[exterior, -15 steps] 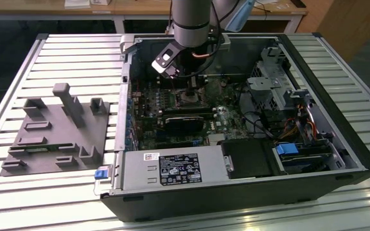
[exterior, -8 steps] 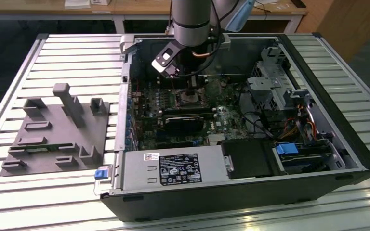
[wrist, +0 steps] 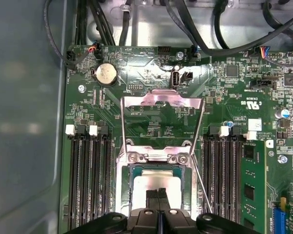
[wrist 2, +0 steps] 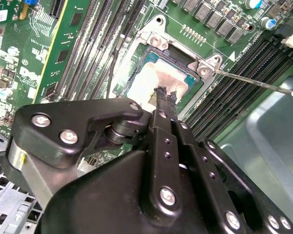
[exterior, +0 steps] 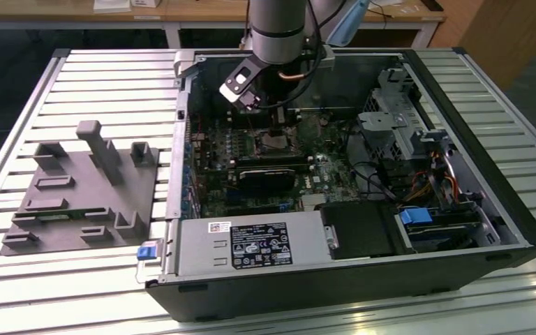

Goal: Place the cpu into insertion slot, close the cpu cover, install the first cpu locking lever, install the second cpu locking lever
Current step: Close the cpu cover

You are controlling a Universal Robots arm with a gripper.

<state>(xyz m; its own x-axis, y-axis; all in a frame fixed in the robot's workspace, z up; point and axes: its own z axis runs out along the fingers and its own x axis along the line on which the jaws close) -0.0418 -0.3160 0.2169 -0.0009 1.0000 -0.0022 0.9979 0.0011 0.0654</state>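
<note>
The cpu (wrist: 158,181), a flat square with a dull silver top, lies in the insertion slot (wrist: 121,187) on the green board; both wrist views show it there (wrist 2: 147,82). The cpu cover (wrist: 161,99), a thin silver frame with a large window, stands open, tilted back from its hinge. A thin locking lever (wrist: 201,183) stands free beside the socket (wrist 2: 254,83). My gripper (wrist: 158,196) is shut, with its fingertips (wrist 2: 164,96) together right over the chip's top and nothing between them. In the exterior view the gripper (exterior: 266,120) hangs inside the case above the slot (exterior: 273,143).
Long black memory slots (wrist: 88,180) flank the socket on both sides. Cables (wrist: 200,34) run along the case wall. A power supply (exterior: 249,244), a black block (exterior: 366,227) and a drive cage (exterior: 389,118) crowd the case. A grey fixture (exterior: 77,188) sits on the slatted table.
</note>
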